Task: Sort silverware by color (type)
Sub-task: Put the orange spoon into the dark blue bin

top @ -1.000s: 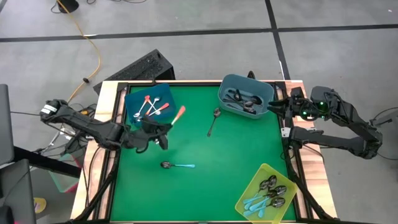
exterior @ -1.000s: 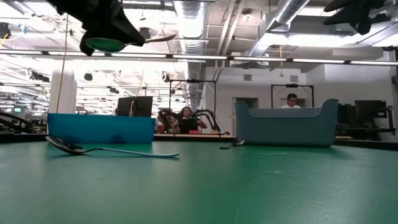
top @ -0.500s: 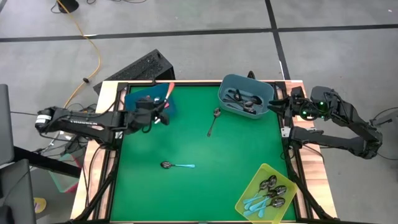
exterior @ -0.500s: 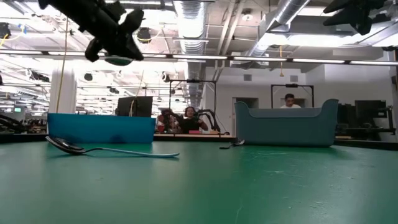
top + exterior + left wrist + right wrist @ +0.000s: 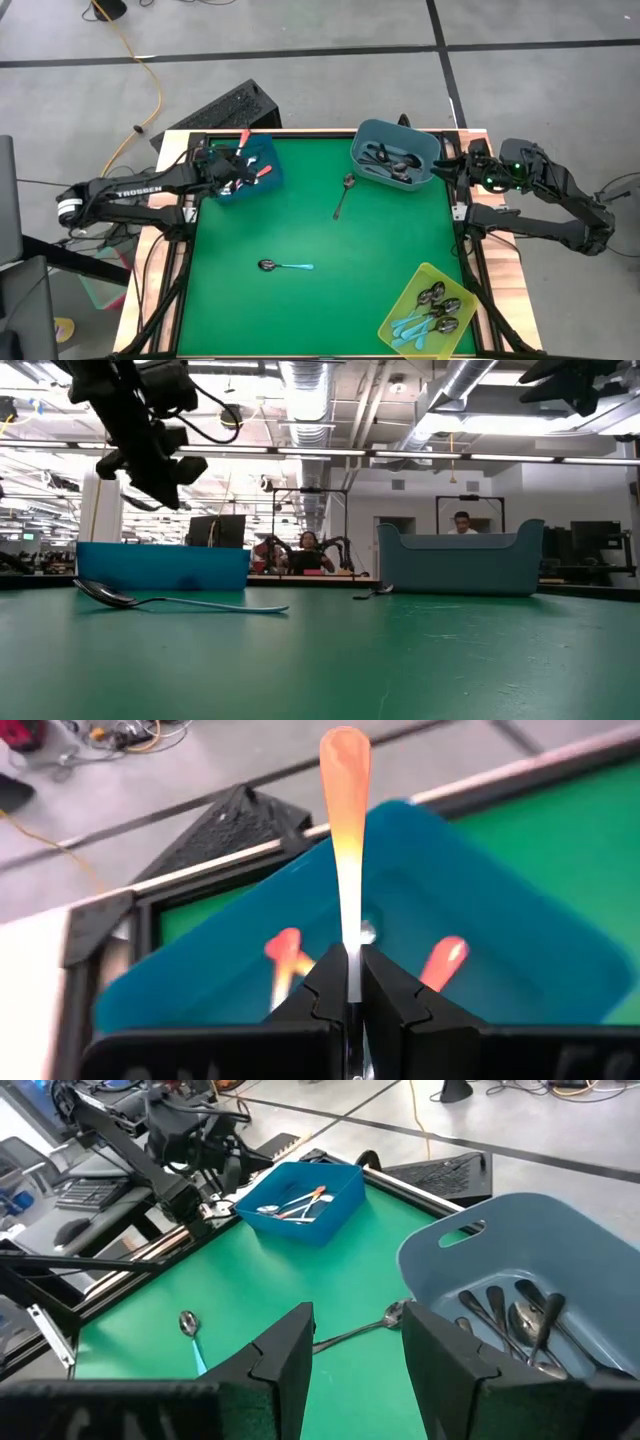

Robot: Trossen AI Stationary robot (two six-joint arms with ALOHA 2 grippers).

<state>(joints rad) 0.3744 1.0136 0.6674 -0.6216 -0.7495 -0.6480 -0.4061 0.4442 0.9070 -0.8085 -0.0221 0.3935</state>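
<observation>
An orange spoon (image 5: 345, 840) is clamped by the left gripper (image 5: 348, 990) over the blue bin (image 5: 262, 172); release should be low. The right gripper (image 5: 352, 1342) is parked open, empty.

Green bench (image 5: 300, 310), blue bin (image 5: 262, 172) at its far left corner, grey bin (image 5: 372, 139) at far right, yellow bin (image 5: 425, 276) at near right corner, blue-handled spoon (image 5: 285, 266) mid-bench, dark spoon (image 5: 343, 196) just beside grey bin.

Spoons, metal bowls. Orange-handled spoon (image 5: 345, 840): clamped upright above far-left blue bin (image 5: 262, 160), others inside. Blue-handled spoon (image 5: 285, 266): flat, mat centre. Dark spoon (image 5: 343, 196): flat beside far grey bin (image 5: 395, 132). More in near-right yellow bin (image 5: 405, 300).
</observation>
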